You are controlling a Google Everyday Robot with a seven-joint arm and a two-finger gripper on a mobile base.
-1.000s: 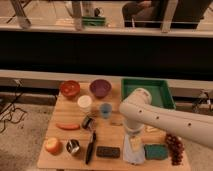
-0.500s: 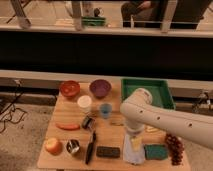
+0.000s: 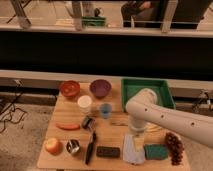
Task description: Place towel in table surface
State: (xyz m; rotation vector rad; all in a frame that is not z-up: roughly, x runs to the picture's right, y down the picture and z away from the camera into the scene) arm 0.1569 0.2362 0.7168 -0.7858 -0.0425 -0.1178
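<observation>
- A white robot arm is reaching down over a crowded wooden surface, with its hand hanging just above the towel near the front edge.
- The arm's own bulk is covering the grip, so it cannot be told whether the hand is open or closed, but it is not gripping the cloth.
- The towel is lying directly below the hand on the camera side. It appears to be resting on the surface, with its top edge right under the hand.
- The step in hand is probably moving away after the release. Doing it well is likely meaning rising straight up so that no corner is trailing along.
- A green sponge is sitting just beside the towel, to the camera's right of the hand, with grapes beyond it. A sideways exit is risking a nudge to either.
- The towel is showing as a pale grey-blue, roughly rectangular piece lying fairly flat. A lighter yellowish patch is showing on its upper half, but that is part of the gripper hanging in front of it.
</observation>
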